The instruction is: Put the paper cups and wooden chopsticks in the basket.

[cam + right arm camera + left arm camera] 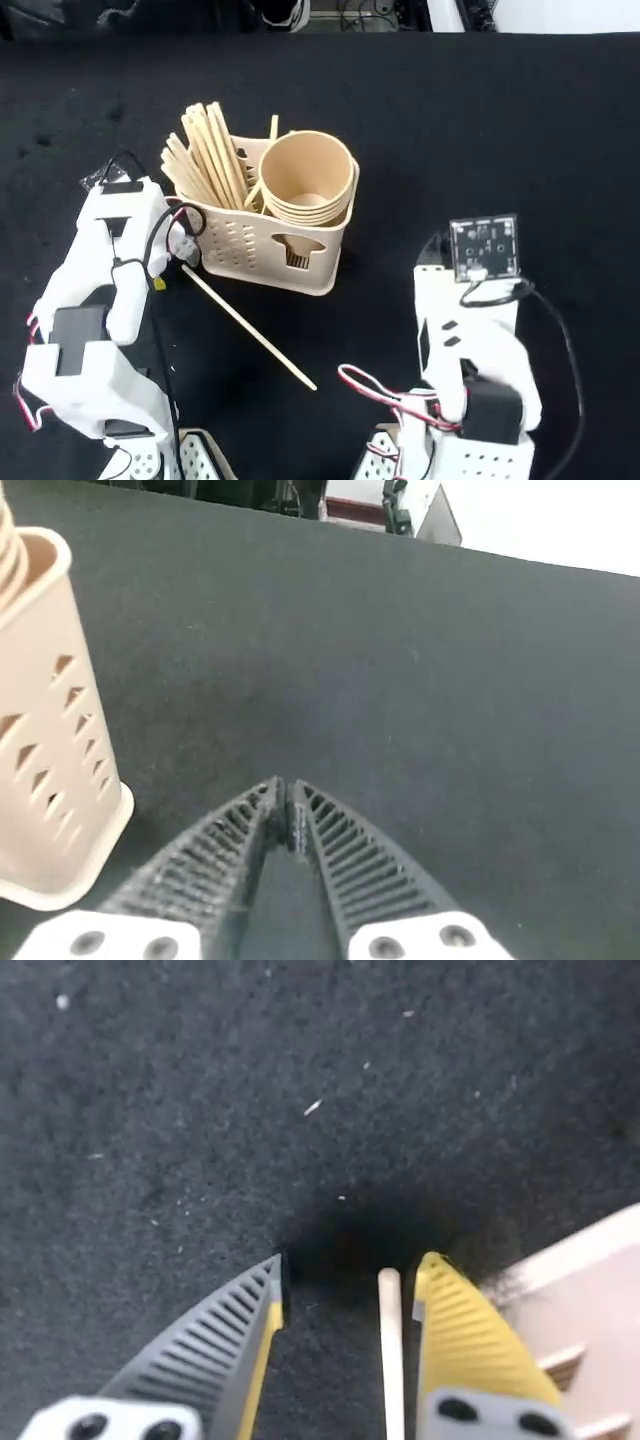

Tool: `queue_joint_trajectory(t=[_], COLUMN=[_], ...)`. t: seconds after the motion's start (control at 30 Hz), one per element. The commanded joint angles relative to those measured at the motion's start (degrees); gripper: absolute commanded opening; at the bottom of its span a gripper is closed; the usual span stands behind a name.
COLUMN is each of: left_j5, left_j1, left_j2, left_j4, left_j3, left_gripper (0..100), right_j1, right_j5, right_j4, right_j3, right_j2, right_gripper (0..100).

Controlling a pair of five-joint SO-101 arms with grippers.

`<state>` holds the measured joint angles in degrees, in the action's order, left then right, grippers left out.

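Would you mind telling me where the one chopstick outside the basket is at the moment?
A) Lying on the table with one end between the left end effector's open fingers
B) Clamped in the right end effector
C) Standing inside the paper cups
A: the chopstick lies flat on the table, its end between the open fingers of the left end effector; the right end effector is shut on nothing.

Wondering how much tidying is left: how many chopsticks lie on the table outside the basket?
1: one wooden chopstick on the black table beside the basket, its end inside the open left gripper; none seems hidden.
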<state>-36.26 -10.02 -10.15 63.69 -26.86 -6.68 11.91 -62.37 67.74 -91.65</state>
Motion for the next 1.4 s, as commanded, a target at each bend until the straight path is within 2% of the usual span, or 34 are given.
queue_joint_trajectory(t=[0.0,0.13,0.2,0.5,0.7,0.9,1.1,1.2,1.37], left_j5=[-1.58,-1.32,-1.23,-1.23,2.37,5.63,16.70,23.74,26.11], left_j1=[1.36,1.27,1.27,0.66,-4.70,-12.70,-18.42,-20.26,-21.49], left_j2=[-0.97,-0.97,-0.97,-0.97,-0.44,-0.97,-0.35,1.85,6.77], left_j4=[-0.70,-0.70,-0.79,-0.70,-0.44,2.73,3.60,9.76,21.54], left_j3=[2.51,2.77,2.77,2.51,6.20,15.96,26.86,36.97,57.80], left_gripper=[20,7,3,3,3,3,3,3,3], right_j1=[-0.53,-0.53,-0.53,-0.62,-0.62,-0.62,-0.62,-0.62,-0.62], right_j5=[0.00,-0.09,0.00,0.00,0.00,0.00,-0.09,-0.09,-0.09], right_j4=[1.23,0.97,0.44,-0.26,-0.35,-1.85,-1.85,-1.85,-1.85], right_j3=[2.07,2.68,2.68,2.68,2.68,2.59,2.77,2.86,2.86], right_j2=[-5.76,-8.57,-8.92,-9.36,-9.36,-9.36,-9.36,-9.36,-9.36], right_gripper=[1.2,1.3,1.3,1.3,1.3,1.3,1.3,1.3,1.3])
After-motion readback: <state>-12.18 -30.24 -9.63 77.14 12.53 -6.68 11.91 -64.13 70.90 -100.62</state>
